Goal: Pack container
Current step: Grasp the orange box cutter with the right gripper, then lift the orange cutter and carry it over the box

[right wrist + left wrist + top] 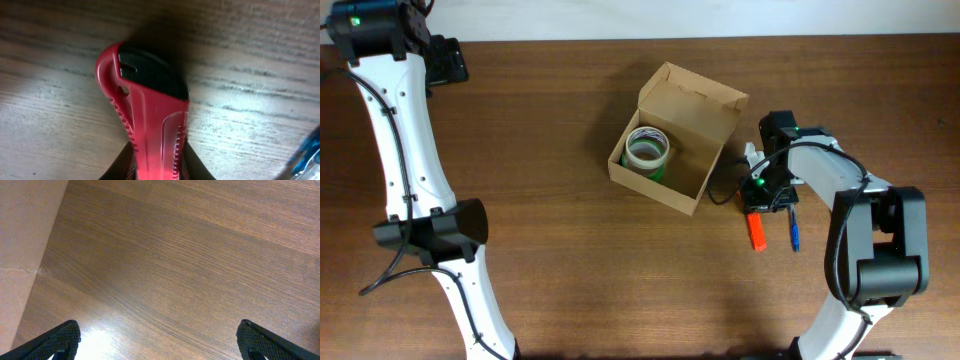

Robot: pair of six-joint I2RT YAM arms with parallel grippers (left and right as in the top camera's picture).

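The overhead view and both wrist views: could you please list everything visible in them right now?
Tan-brown cardboard box: one, tan-brown, middle of the table, flap lid standing open.
White-and-green tape roll: at least one, lying flat inside the box; I cannot tell whether another is stacked below it.
Red plastic utility knife: one, red with a black tip, right of the box.
Blue pen: one, blue, beside the knife, on the side away from the box.
Dark wooden table: one, brown.
Left gripper: one, black, open over bare table, far left.
Right gripper: one, black, closed on the knife.
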